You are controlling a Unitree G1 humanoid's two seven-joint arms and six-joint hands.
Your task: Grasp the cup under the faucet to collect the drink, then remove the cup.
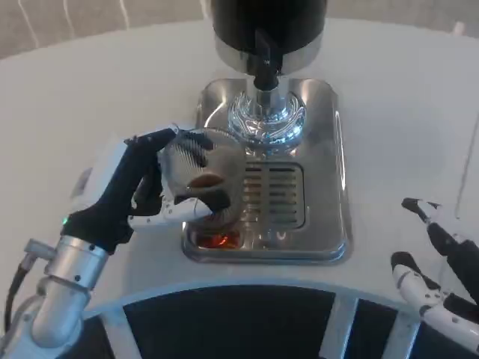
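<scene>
- The fingers of the left hand are wrapping around the cup, with dark fingertips curling around its far side and a white finger lying beneath it.
- The cup, ribbed and clear, is sitting in that grasp over the left part of the drip tray, beside the slotted grate; it is looking tilted toward the camera, though blur is making that hard to confirm.
- Something brownish is showing inside the cup, and an orange glint is lying on the tray below it.
- The faucet is hanging from the black dispenser above a shiny ring at the back of the tray, just beyond the cup.
- The right hand is hovering at the right, well apart from the tray, its fingers spread and gripping nothing.
- The tray is standing on the white counter.
</scene>
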